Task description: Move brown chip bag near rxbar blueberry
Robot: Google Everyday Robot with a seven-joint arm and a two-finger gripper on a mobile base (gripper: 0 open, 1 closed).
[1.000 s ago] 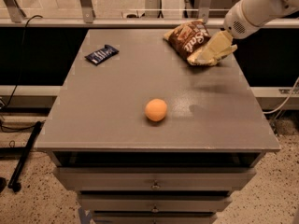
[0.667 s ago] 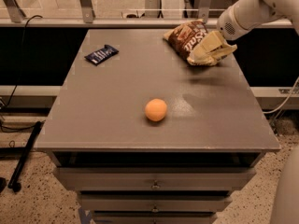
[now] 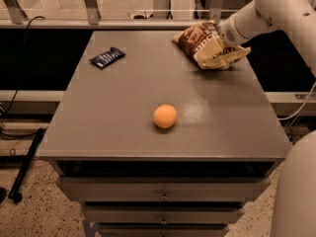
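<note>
The brown chip bag (image 3: 196, 42) lies crinkled at the far right of the grey table top (image 3: 113, 112), its cream end pointing right. The rxbar blueberry (image 3: 107, 57) is a small dark-blue bar lying flat at the far left of the table, well apart from the bag. My gripper (image 3: 219, 34) comes in from the upper right on the white arm and sits right on the bag's upper right part, where it hides part of the bag.
An orange ball (image 3: 164, 116) rests near the middle front of the table. Drawers (image 3: 163, 195) sit below the front edge. A metal railing (image 3: 148, 14) runs behind the table. Part of the white arm (image 3: 298, 191) fills the lower right corner.
The arm has moved left and a little down, bringing the gripper from the bag's right end onto the bag. The bag, bar and ball stay where they were.
</note>
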